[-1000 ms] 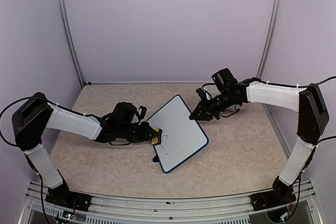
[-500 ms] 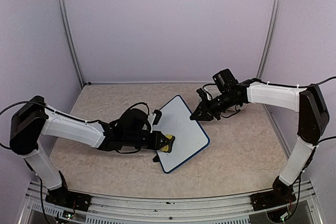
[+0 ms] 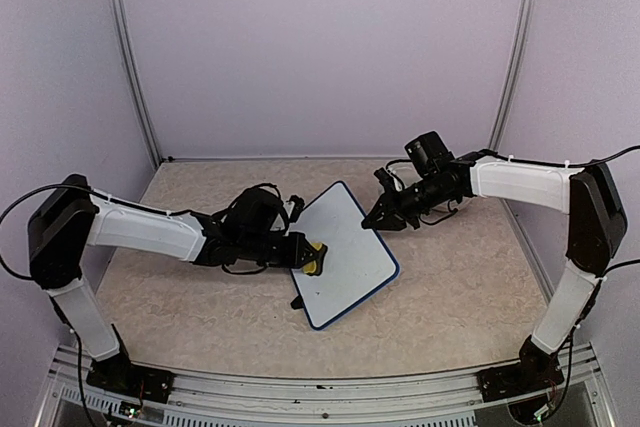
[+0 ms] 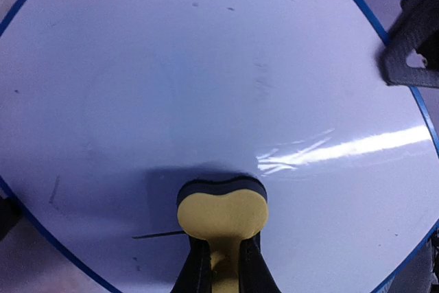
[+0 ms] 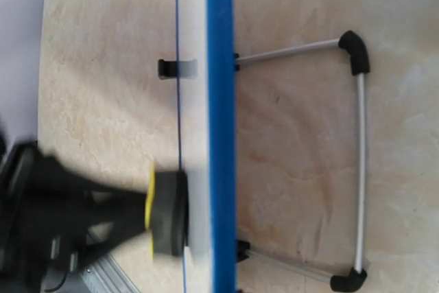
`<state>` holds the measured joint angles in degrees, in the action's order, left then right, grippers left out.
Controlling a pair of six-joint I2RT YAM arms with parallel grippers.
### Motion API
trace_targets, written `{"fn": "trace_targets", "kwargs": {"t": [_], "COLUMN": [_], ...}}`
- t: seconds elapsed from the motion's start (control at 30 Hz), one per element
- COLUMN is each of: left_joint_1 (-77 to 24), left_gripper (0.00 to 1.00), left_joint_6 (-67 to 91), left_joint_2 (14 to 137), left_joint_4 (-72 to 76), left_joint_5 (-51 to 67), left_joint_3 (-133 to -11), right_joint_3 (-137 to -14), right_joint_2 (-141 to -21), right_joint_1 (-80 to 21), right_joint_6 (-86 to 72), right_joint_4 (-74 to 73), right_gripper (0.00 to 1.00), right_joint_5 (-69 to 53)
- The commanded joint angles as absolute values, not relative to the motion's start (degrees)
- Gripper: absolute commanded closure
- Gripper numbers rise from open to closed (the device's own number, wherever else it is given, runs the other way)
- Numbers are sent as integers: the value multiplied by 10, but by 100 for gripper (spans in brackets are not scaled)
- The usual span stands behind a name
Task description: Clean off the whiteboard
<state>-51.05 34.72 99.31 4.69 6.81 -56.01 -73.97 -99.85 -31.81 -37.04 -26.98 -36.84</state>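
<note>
Top external view: the whiteboard [image 3: 345, 252] sits mid-surface, tilted on its stand. It is a glossy white panel with a blue rim and rounded corners. The surface [image 3: 450, 287] beneath is mottled beige, like stone. The left claw [image 3: 312, 257] is clamped narrowly on a small eraser [image 3: 314, 259], whose yellow sponge body presses against the board's near-left part.

In the left wrist view the eraser [image 4: 221, 214] has a rounded, waisted yellow top over a dark felt pad. The black fingers [image 4: 199, 272] that pinch it are cut off by the bottom edge. A bright streak of glare crosses the whiteboard [image 4: 206, 101]. A thin dark marker line [image 4: 158, 236] lies just left of the eraser, and faint grey specks dot the panel.

The right claw [image 3: 375, 219] is closed tight at the far-right rim, apparently pinching it; the right wrist view does not show its own fingers. That view shows the blue rim [image 5: 219, 101] edge-on, a thin metal wire stand [image 5: 360, 156] with black rubber feet behind it, and a blurred left claw [image 5: 103, 217].

Compared with a second ago, the eraser has moved from the board's left edge further onto the panel. The loop of scribble seen beside it then is no longer visible from above. The right arm has not moved.
</note>
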Motion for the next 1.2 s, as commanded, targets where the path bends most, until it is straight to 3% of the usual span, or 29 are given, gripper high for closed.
{"fn": "trace_targets", "kwargs": {"t": [0.0, 0.27, 0.47, 0.73, 1.17], "left_joint_1": [-451, -461, -506, -419, -329], "left_gripper": [100, 100, 100, 100, 100], "left_joint_6": [355, 321, 316, 436, 442], "left_joint_2": [1039, 1030, 1048, 1085, 1141], "left_joint_4": [-4, -5, -43, -60, -57], "left_joint_5": [44, 56, 60, 47, 101], "left_joint_3": [-506, -521, -631, -651, -676], "right_joint_3": [-729, -731, -732, -744, -746], "right_joint_2": [-1007, -1005, -1007, -1014, -1020], "right_joint_1": [-330, -330, -330, -331, -330], "right_joint_6": [-356, -350, -350, -346, -349], "right_joint_4": [-298, -300, -296, -302, -301], "right_gripper": [100, 100, 100, 100, 100], "right_joint_5": [-374, -374, -375, -372, -369]}}
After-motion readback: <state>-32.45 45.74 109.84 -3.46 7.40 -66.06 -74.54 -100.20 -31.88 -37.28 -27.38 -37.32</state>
